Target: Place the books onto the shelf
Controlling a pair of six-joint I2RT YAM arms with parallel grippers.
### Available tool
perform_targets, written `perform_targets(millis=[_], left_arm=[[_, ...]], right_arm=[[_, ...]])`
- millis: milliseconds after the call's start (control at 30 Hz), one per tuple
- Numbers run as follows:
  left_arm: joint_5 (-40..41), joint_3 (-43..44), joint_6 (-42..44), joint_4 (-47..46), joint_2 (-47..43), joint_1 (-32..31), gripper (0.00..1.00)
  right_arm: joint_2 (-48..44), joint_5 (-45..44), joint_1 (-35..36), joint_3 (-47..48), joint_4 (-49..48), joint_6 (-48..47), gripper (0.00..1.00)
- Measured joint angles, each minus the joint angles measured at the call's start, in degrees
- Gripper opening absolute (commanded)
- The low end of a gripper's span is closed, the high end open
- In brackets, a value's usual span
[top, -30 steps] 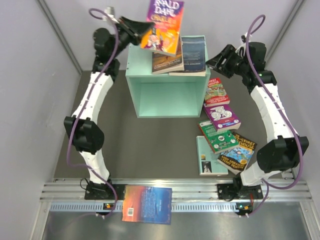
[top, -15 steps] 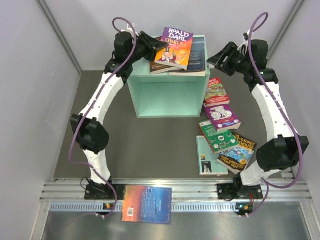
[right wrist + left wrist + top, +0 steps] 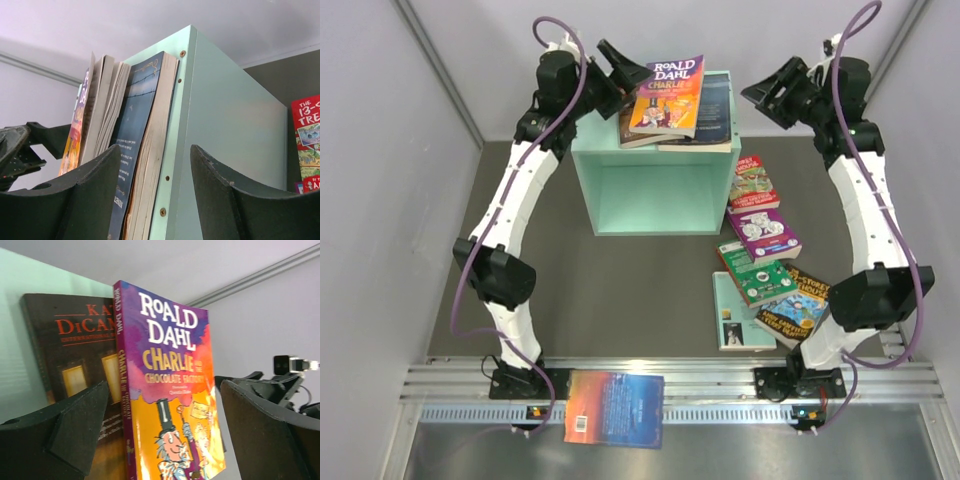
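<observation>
Three books on top of the shelf, six more lower down

The shelf [image 3: 592,135] is a mint-green box with its open side facing the near edge. On its top, the purple and orange Charlie and the Chocolate Factory book [image 3: 668,96] lies flat, cover up. It rests on a dark brown book [image 3: 638,128] and partly covers a dark blue book [image 3: 713,108] on its right. Down to the right of the shelf lie a red book [image 3: 752,184], a purple book [image 3: 764,233] and a green book [image 3: 754,270]. After them, a blue-orange book [image 3: 796,305] lies overlapping a pale teal book [image 3: 732,325]. One more book, blue and orange [image 3: 615,408], lies alone at the near edge, back cover up.
</observation>
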State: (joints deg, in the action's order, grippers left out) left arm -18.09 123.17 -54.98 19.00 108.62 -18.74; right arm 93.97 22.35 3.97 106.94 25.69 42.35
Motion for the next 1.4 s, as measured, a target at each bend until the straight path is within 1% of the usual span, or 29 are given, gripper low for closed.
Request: perform_targets(millis=[300,400,500,600,800,933,1133,1300,1400], left_arm=[[5.38,1.40,8.57,6.19,-0.37,0.00,0.96],[7.69,1.55,11.06,7.76,-0.79,0.00,0.96],[10.25,1.55,13.38,11.26,-1.11,0.07,0.96],[11.50,1.55,14.80,12.04,-1.27,0.39,0.96],[10.60,1.53,16.04,12.33,-1.38,1.73,0.96],[9.11,1.53,16.24,12.28,-1.38,2.19,0.96],[5.09,1.57,16.37,12.13,-1.20,2.56,0.95],[0.94,2.40,16.37,11.34,0.07,2.45,0.90],[0.52,2.51,16.41,10.97,0.42,2.08,0.89]], right_arm=[[2.12,0.57,0.02,0.02,-2.08,2.34,0.58],[2.91,0.90,0.46,0.04,-3.06,2.91,0.57],[3.32,0.94,0.92,0.04,-3.78,2.95,0.56],[3.37,0.92,1.49,0.04,-4.31,3.15,0.54],[3.85,0.83,2.95,0.22,-7.21,3.41,0.52],[5.92,0.20,4.66,1.16,-8.24,3.85,0.50],[8.20,-1.14,6.12,1.95,-9.20,3.96,0.49],[8.20,-1.79,6.36,1.97,-9.03,3.76,0.48],[8.20,-2.03,6.38,2.14,-8.68,3.74,0.47]])
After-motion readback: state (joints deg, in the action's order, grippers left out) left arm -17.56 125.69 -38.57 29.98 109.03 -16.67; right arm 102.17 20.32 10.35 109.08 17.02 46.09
